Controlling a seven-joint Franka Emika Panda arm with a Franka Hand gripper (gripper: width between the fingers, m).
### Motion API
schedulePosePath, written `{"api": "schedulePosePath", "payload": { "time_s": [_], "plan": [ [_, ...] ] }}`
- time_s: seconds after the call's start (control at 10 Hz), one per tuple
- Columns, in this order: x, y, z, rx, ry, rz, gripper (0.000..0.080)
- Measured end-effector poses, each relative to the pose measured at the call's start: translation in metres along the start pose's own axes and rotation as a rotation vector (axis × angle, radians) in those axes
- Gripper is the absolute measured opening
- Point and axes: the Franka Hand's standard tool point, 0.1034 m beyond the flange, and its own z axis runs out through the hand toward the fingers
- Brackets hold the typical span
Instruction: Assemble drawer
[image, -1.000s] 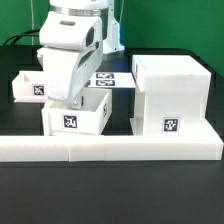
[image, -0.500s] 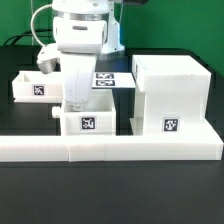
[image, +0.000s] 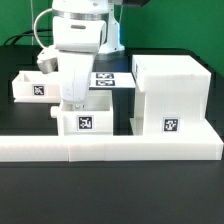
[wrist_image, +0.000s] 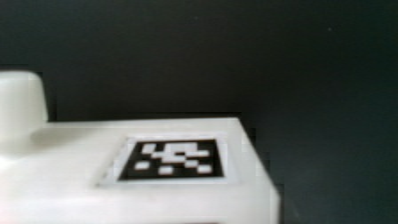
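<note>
The tall housing (image: 170, 90) of the drawer stands toward the worktop's edge at the exterior view's right, and its square tag (image: 171, 126) faces the near edge. Just beside it, toward the middle, stands one tray (image: 100, 123). Both are against the long low wall (image: 110, 148), which runs parallel to the near edge. The gripper (image: 72, 103) is low over the side of this tray that is farther from the housing. Its fingertips are hidden. A second tray (image: 30, 87) stands nearer the far edge, at the exterior view's left. The marker board (image: 108, 80) lies flat behind the arm (image: 80, 40).
</note>
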Motion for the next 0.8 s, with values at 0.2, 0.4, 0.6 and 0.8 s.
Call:
{"api": "schedulePosePath", "payload": {
  "time_s": [0.2,0.4,0.6,0.8],
  "plan": [
    [0.012,0.001,0.001,-0.012,0.006,0.043,0.0042],
    [0.018,0.003,0.001,-0.014,0.010,0.043,0.0042],
    [0.018,0.002,0.002,-0.012,0.011,0.053,0.0042],
    [0.038,0.002,0.006,-0.013,0.018,0.072,0.0042]
  ]
}}
